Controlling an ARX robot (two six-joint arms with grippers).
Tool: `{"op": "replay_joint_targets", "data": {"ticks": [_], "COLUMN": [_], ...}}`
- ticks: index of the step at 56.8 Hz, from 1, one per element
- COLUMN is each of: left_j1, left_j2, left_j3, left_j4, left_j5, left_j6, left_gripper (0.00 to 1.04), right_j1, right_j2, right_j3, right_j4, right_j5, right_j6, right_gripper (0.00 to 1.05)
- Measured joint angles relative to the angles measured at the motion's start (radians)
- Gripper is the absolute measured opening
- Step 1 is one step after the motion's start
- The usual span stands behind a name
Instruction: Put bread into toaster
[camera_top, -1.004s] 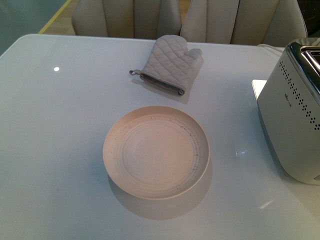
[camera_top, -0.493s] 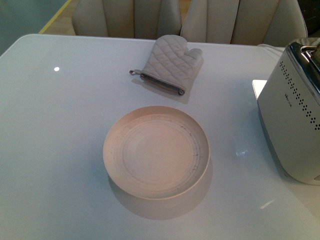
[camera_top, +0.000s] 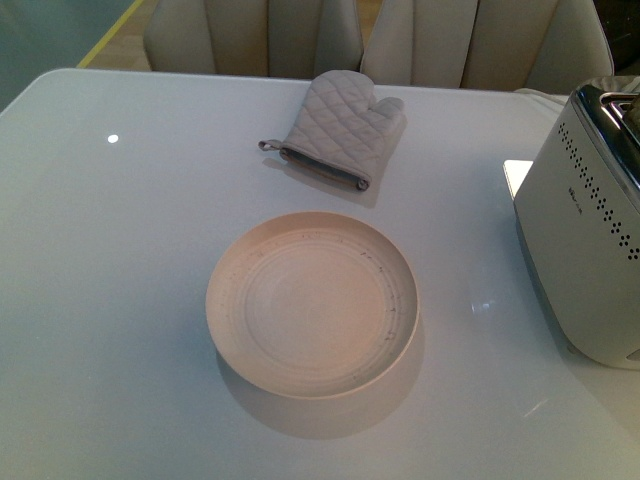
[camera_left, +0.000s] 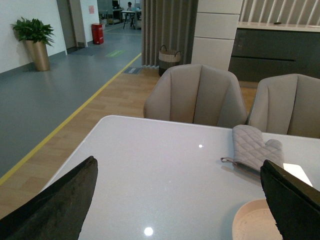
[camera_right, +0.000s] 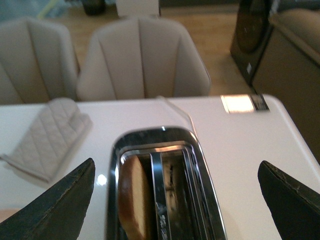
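We're seeing the bread (camera_right: 134, 200) sitting down inside the toaster (camera_top: 585, 250), in the slot on the side toward the oven mitt (camera_top: 338, 127), with its golden crust edge poking up between the chrome rails; the other slot is looking empty as far as we can tell. The toaster is standing at the right edge of the white table (camera_top: 110, 300), and there's a small dark logo printed on its white side under the rows of dots, but it's too tiny for us to read. The round cream plate (camera_top: 313, 303) is sitting in the middle of the table with nothing on it, and the quilted grey mitt is lying just behind it, near the two beige chairs (camera_left: 196, 95). Our right gripper (camera_right: 175, 197) is hanging right above the toaster with its fingers (camera_right: 55, 210) spread wide apart and gripping nothing. Our left gripper (camera_left: 180, 200) is hovering over the left side of the table, its fingers (camera_left: 55, 205) spread wide too and empty. Neither arm is showing in the front view.
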Motion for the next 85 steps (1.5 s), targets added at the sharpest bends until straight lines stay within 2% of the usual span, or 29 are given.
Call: {"op": "replay_joint_targets", "data": {"ticks": [2,7,30,34,39,66,72,85], "left_j1": [0.0,0.0,0.0,0.0,0.0,0.0,0.0,0.0], "left_j2": [0.0,0.0,0.0,0.0,0.0,0.0,0.0,0.0], "left_j3": [0.0,0.0,0.0,0.0,0.0,0.0,0.0,0.0], "left_j4": [0.0,0.0,0.0,0.0,0.0,0.0,0.0,0.0], "left_j5": [0.0,0.0,0.0,0.0,0.0,0.0,0.0,0.0], "left_j6": [0.0,0.0,0.0,0.0,0.0,0.0,0.0,0.0], "left_gripper": [0.97,0.97,0.97,0.97,0.97,0.97,0.97,0.97], "right_j1": [-0.001,0.018,0.098,0.15,0.177,0.182,0.182,0.182], "right_j2": [-0.015,-0.047,-0.254,-0.288,-0.327,-0.563,-0.587,-0.69], "right_j3": [-0.047,-0.159,-0.39,-0.413,-0.436,-0.522,-0.542,-0.542], "right_j4": [0.126,0.312,0.347,0.333,0.317,0.164,0.184,0.087], "right_j5": [-0.05,-0.068,0.01,0.079,0.08,0.09,0.092,0.091], "right_j6": [0.0,0.0,-0.002,0.004,0.004,0.004,0.005,0.005], "right_gripper": [0.86,0.71,0.02,0.02,0.02,0.02,0.02,0.02]}}
